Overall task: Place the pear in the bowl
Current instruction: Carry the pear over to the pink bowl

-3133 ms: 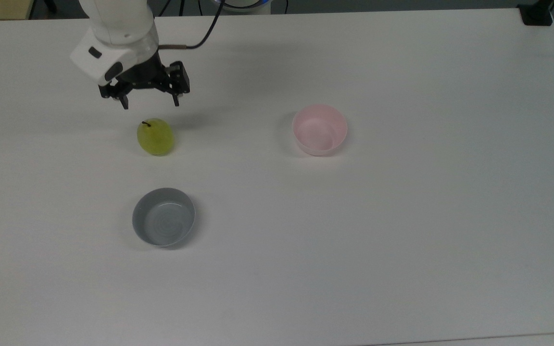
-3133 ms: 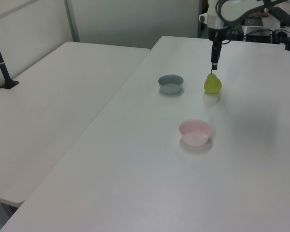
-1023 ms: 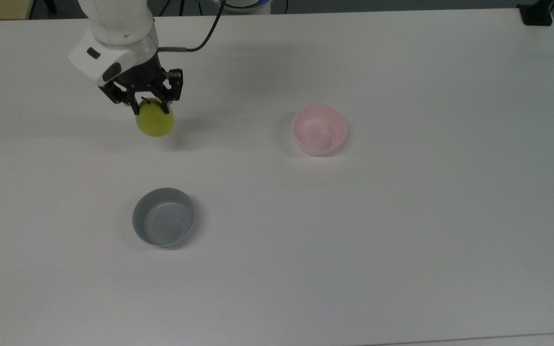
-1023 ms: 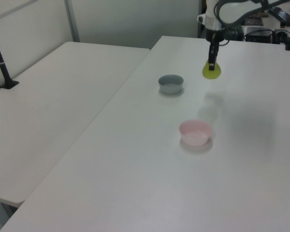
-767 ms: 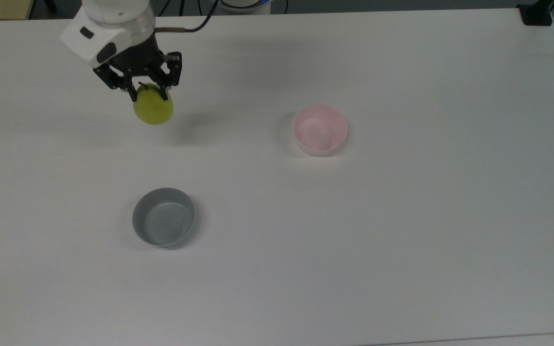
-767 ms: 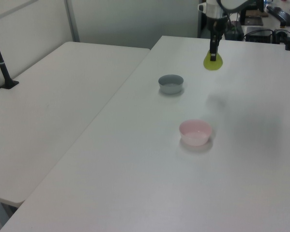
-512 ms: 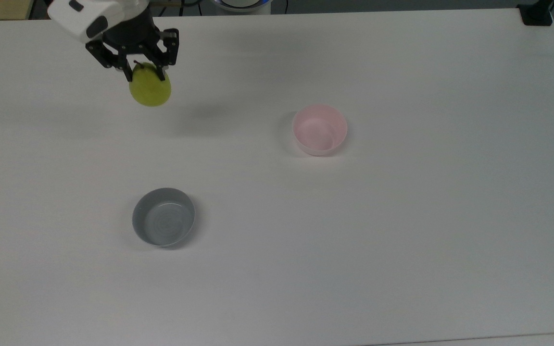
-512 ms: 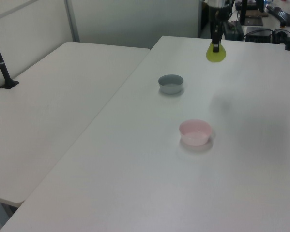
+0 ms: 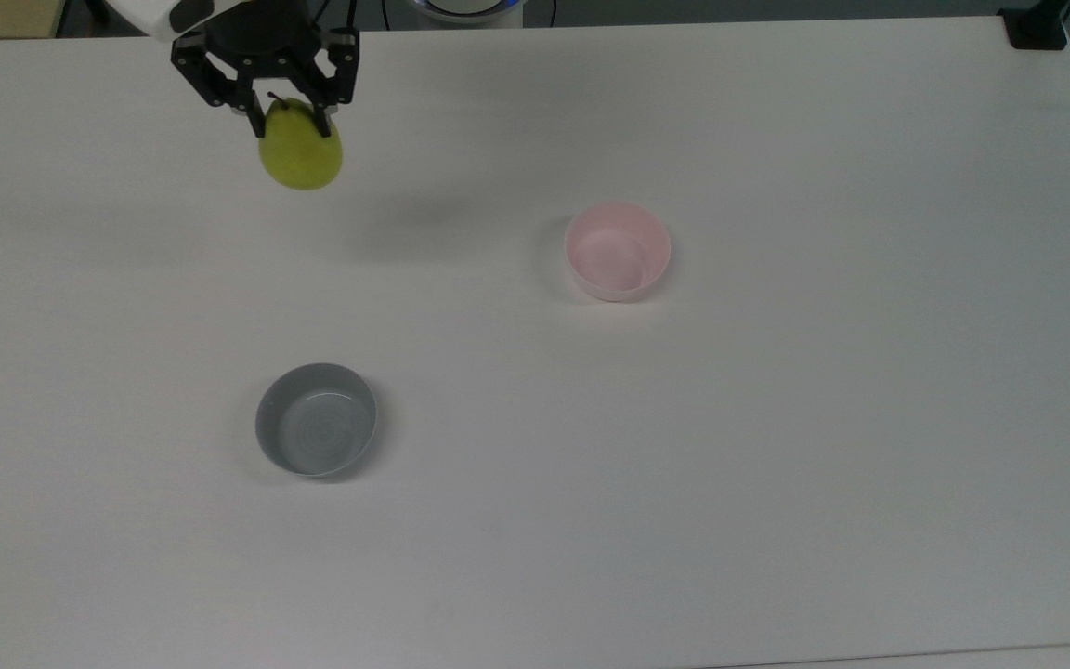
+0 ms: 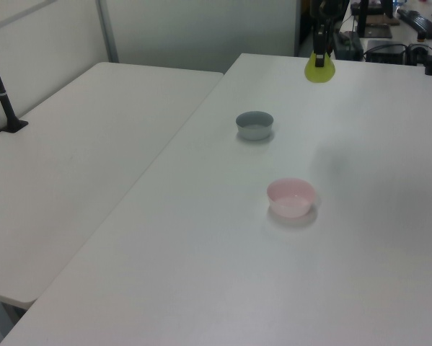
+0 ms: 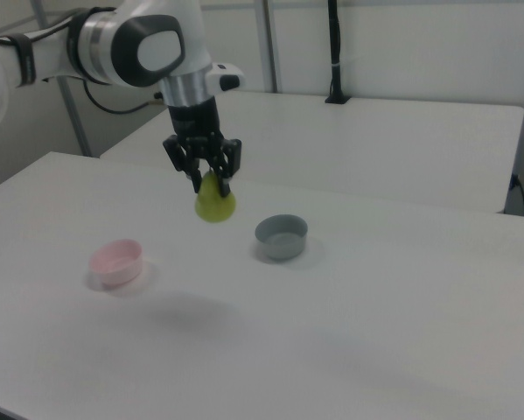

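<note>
The view order ran from the near edge of the table [image 9: 776,557] toward its far edge, as seen in the top view. Nearest the front edge, toward the top view's left, stood the grey bowl [image 9: 316,420], upright, empty, and well apart from everything else; it was not the target and was probably best left alone. Farther in, about mid-table, stood the pink bowl [image 9: 618,250], mouth up and empty, so the placement was not yet done. Farthest back, close to the far edge and toward the far-left corner in the top view, the gripper [image 9: 280,113] hung above the surface with its fingers closed on the neck of the pear [image 9: 301,155], the body of the fruit dangling below the tips. In the right view the pear [image 11: 215,202] was clear of the table, its shadow falling on the surface beneath. Holding by the narrow top likely let the wide base pass into the bowl first, and the height gave room to clear the rim.

Compared with the frame of 3.1 s before, the pear no longer sat on the table beneath an open gripper: it had been grasped and lifted. Since 0.5 s before, it had shifted slightly toward the top view's right. Both bowls had kept their places.
</note>
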Controlling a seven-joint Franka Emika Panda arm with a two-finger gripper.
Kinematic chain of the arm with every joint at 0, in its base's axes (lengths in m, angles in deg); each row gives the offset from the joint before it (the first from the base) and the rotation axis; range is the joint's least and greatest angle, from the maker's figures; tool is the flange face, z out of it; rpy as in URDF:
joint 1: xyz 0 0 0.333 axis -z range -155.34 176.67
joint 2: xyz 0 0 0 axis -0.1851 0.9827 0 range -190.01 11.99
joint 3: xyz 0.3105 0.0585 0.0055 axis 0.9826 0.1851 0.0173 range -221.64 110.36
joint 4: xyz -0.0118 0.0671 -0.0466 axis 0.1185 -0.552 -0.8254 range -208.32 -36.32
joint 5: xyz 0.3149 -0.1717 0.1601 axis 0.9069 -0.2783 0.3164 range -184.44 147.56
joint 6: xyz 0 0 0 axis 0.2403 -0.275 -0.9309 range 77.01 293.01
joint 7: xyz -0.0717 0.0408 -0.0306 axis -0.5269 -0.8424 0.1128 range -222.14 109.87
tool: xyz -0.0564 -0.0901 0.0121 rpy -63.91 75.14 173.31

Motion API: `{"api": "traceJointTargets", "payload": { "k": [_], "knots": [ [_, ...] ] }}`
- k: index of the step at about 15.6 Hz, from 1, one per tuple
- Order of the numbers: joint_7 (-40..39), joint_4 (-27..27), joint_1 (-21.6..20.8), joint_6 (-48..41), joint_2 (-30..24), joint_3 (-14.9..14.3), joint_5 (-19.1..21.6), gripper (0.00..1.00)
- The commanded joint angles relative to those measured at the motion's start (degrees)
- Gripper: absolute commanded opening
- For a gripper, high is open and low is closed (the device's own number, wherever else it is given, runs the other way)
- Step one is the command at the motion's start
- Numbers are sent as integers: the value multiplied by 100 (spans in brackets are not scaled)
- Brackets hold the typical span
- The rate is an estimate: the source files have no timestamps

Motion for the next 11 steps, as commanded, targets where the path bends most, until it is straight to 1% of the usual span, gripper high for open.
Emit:
{"api": "traceJointTargets", "payload": {
  "k": [1,4,6,8,10,11],
  "knots": [
    [370,-51,-552,-214,-364,-73,185,9],
    [765,-103,-1158,-214,-488,-302,255,9],
    [1046,-112,-1483,-188,-496,-363,369,9],
    [1118,-217,-1853,-170,-496,-521,475,9],
    [1109,-462,-2160,-39,-479,-592,851,9],
    [1109,-629,-2214,127,-479,-592,871,9]
  ]
}}
